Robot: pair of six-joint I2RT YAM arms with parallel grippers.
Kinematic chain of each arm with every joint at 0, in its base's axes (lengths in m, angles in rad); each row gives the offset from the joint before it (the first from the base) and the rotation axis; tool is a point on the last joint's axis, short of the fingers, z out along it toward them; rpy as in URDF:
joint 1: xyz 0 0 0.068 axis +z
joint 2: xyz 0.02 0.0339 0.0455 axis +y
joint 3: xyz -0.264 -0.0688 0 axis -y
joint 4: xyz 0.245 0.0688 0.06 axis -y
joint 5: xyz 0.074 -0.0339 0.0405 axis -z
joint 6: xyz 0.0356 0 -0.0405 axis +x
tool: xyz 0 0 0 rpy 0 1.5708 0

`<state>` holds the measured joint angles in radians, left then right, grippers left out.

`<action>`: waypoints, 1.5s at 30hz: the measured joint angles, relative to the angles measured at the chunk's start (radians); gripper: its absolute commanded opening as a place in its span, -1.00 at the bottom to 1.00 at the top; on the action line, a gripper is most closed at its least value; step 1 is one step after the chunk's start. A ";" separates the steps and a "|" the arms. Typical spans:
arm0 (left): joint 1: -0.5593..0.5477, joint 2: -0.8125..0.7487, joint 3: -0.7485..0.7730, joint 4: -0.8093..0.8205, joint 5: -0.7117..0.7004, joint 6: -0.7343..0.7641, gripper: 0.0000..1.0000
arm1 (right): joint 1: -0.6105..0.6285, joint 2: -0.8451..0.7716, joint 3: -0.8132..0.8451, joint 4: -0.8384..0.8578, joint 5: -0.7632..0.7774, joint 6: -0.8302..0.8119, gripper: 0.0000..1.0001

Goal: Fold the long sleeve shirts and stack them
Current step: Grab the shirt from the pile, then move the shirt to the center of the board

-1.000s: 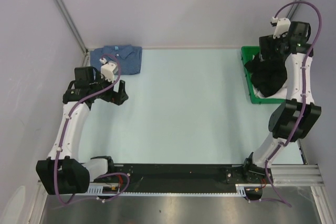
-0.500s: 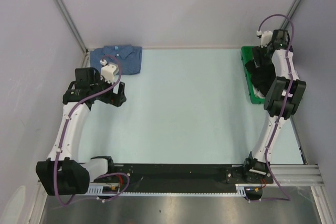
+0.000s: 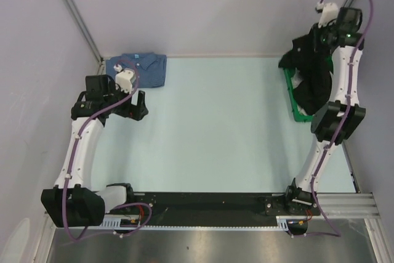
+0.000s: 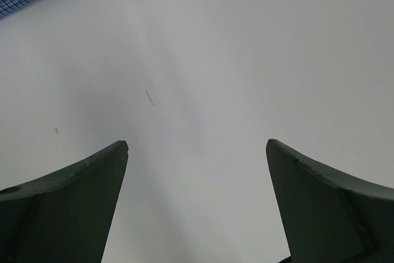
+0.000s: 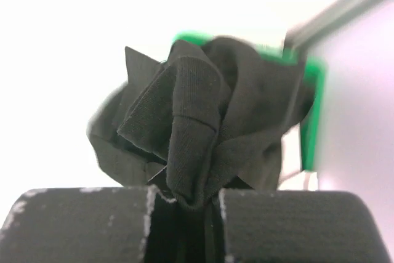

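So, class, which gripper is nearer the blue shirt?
Left. The left gripper sits just in front of the blue shirt; the right gripper is across the table, shut on the black shirt over the green bin.

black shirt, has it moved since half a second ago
Yes. The black shirt has risen and spread left, now covering the green bin's far-left corner, clamped in the right gripper.

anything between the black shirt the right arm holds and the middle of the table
Only the green plastic bin's wall, beside the black cloth shirt hanging from the right gripper. Past it nothing visible stands on the pale table.
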<state>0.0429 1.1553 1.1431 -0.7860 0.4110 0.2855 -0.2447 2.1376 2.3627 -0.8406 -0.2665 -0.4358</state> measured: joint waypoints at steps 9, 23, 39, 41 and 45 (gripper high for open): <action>0.004 0.064 0.111 0.047 0.000 -0.107 0.99 | 0.312 -0.485 -0.017 0.202 -0.109 0.227 -1.00; 0.178 0.071 0.165 0.102 0.077 -0.218 0.99 | 0.817 -0.624 -0.150 0.625 0.160 0.380 0.01; 0.155 0.046 -0.129 -0.080 0.230 0.401 0.93 | 0.389 -0.948 -1.361 0.199 -0.170 0.251 0.99; 0.126 0.056 -0.199 -0.100 0.228 0.438 0.91 | 0.548 -0.966 -1.360 0.193 -0.205 0.201 0.94; 0.124 0.136 -0.241 -0.112 0.232 0.448 0.95 | 0.776 -0.953 -1.361 0.175 -0.240 0.095 0.94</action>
<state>0.1665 1.2915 0.9016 -0.8978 0.6430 0.7334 0.5312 1.1843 1.0019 -0.6659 -0.5068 -0.3412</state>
